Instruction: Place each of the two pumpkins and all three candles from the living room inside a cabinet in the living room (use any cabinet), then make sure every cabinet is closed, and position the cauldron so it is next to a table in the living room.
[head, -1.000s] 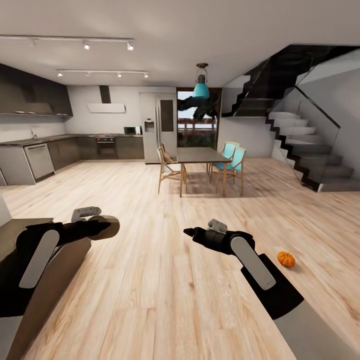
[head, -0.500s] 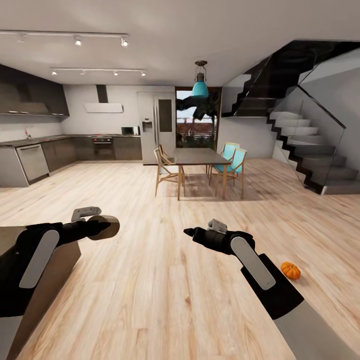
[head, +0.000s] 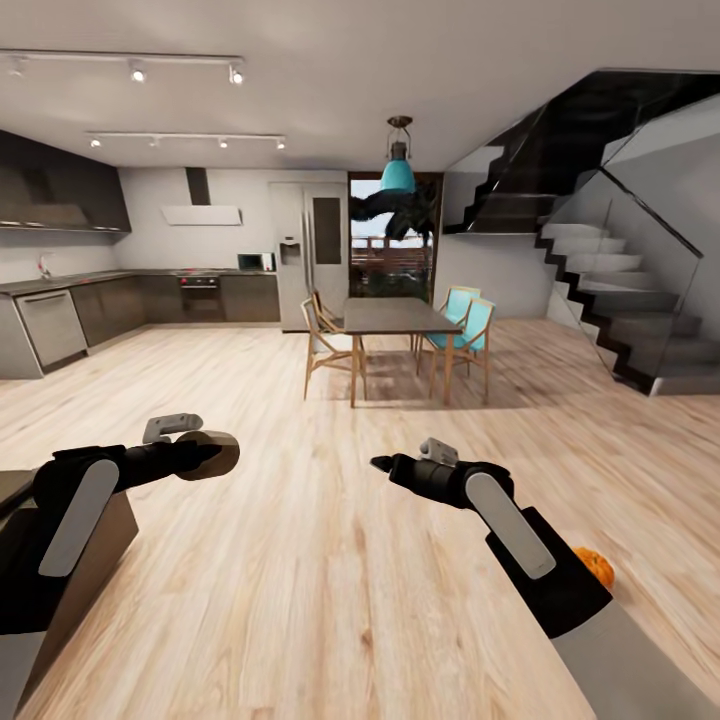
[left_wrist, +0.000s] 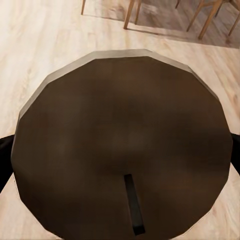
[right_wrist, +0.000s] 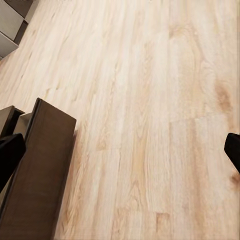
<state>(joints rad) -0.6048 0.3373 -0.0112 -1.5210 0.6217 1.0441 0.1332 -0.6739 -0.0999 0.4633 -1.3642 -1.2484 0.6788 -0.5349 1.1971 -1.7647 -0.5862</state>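
Orange shows at the edge of my right forearm: a pumpkin (head: 596, 566) on the wood floor (head: 330, 560), partly hidden behind the arm, with more than half of it still in plain view. At my left, the dark-brown cabinet (head: 85, 560) is cut off by the picture's edge and mostly covered by my left arm; in the right wrist view its open front panel (right_wrist: 37, 180) stands out over the boards, and what lies inside cannot be told.

My left gripper (head: 205, 452) is closed around a candle (head: 212, 455), a stubby grey-beige cylinder held out over the floor. From the left wrist camera the candle's dark flat end (left_wrist: 125, 150) with its short wick sits close to the lens and hides the fingers almost wholly.

My right gripper (head: 380, 464) hangs over bare floor with nothing in it. Its dark fingertips (right_wrist: 10, 152) sit at opposite edges of the right wrist view, wide apart.

Farther off stand a dining table (head: 395, 318) with wooden and turquoise chairs, a kitchen counter (head: 60, 285), and a staircase (head: 620, 300).
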